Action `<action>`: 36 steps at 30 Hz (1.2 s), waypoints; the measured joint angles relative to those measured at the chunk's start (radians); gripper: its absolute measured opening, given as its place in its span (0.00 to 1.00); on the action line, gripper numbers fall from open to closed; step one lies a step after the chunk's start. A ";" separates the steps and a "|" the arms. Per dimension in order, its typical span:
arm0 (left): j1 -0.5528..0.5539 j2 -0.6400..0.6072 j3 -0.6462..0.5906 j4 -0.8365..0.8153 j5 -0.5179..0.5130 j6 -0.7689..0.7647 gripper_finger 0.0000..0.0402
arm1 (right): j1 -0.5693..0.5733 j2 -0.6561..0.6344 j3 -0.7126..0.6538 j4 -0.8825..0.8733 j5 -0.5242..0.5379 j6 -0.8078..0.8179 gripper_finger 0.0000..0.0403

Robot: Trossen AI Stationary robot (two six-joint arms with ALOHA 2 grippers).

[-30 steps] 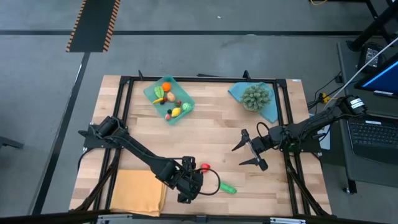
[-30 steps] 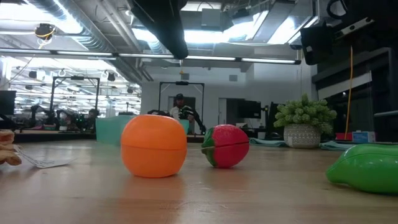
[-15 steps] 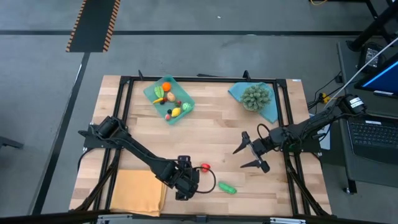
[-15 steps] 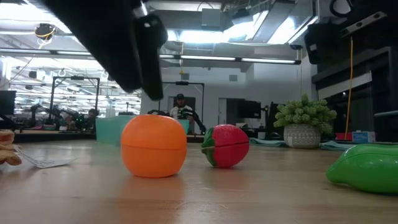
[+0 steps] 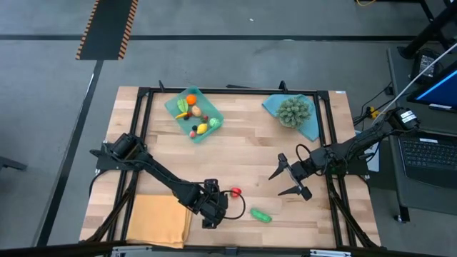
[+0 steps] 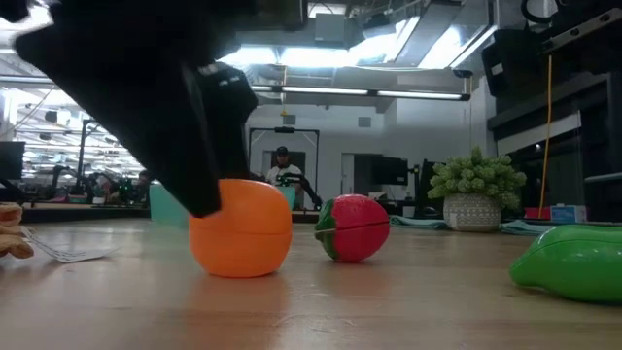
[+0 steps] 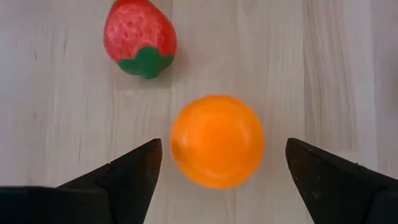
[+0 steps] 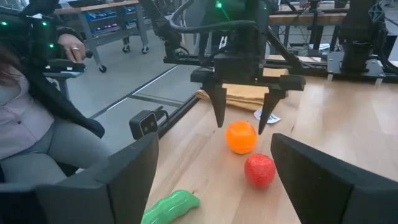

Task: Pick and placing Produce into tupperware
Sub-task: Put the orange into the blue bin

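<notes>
An orange toy fruit point(image 7: 216, 140) sits on the wooden table near its front edge. A red strawberry point(image 7: 140, 37) lies beside it, and a green pod point(image 5: 260, 215) farther right. My left gripper point(image 7: 224, 146) is open and points steeply down over the orange, one finger on each side with a gap to the fruit. In the high view the gripper point(image 5: 212, 207) hides the orange. The teal tupperware point(image 5: 212, 128) at the far left holds several small produce pieces. My right gripper point(image 5: 289, 178) hangs open above the table's right half, holding nothing.
An orange-tan mat point(image 5: 158, 220) lies at the near left corner. A bushy grey-green cluster point(image 5: 293, 111) stands on a blue piece at the far right. Black frame rails point(image 5: 328, 135) run along the table's sides. A person point(image 8: 37, 118) sits beyond the table's near edge.
My left gripper has come down toward the orange, staying open. Its fingers, earlier above the fruit, now reach to the fruit's level on either side. The produce has kept its place.
</notes>
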 joint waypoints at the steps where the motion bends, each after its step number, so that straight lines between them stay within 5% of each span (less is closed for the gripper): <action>1: 0.003 0.000 -0.007 0.013 0.000 0.000 0.83 | 0.000 0.000 0.000 0.000 0.000 0.000 0.77; 36: 0.043 0.061 -0.046 0.113 0.029 0.006 0.83 | 0.000 0.000 0.000 -0.007 0.001 0.024 0.77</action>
